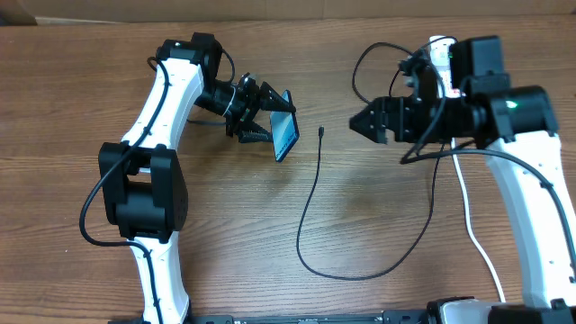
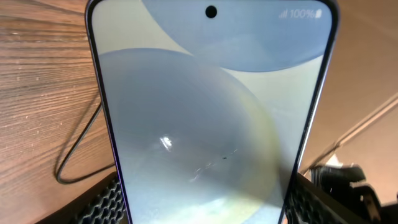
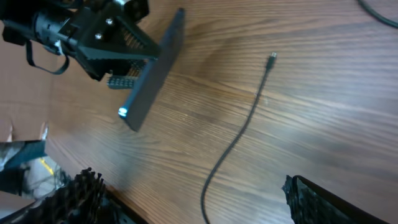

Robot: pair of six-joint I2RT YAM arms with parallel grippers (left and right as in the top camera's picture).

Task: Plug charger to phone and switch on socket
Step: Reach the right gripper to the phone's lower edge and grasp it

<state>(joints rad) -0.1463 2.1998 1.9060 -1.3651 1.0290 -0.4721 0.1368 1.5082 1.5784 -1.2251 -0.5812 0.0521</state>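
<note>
Wooden table [image 1: 54, 108] spans overhead; only left wrist shows phone [image 2: 211, 124] battery status.

The phone [image 2: 205, 124] screen is pale blue-grey with overlapping circles, and its edge is black. The charger [image 3: 240, 133] is black. The table [image 1: 72, 108] is brown wood grain. The left arm [image 1: 171, 99] and right arm [image 1: 526, 198] are white with black joints. At upper right, the socket [image 1: 438, 47] is white.

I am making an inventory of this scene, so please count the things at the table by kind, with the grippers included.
Phone: 1
Charger cable: 1
Power strip: 1
White cord: 1
Grippers: 2, left gripper and right gripper
Total: 6
</note>
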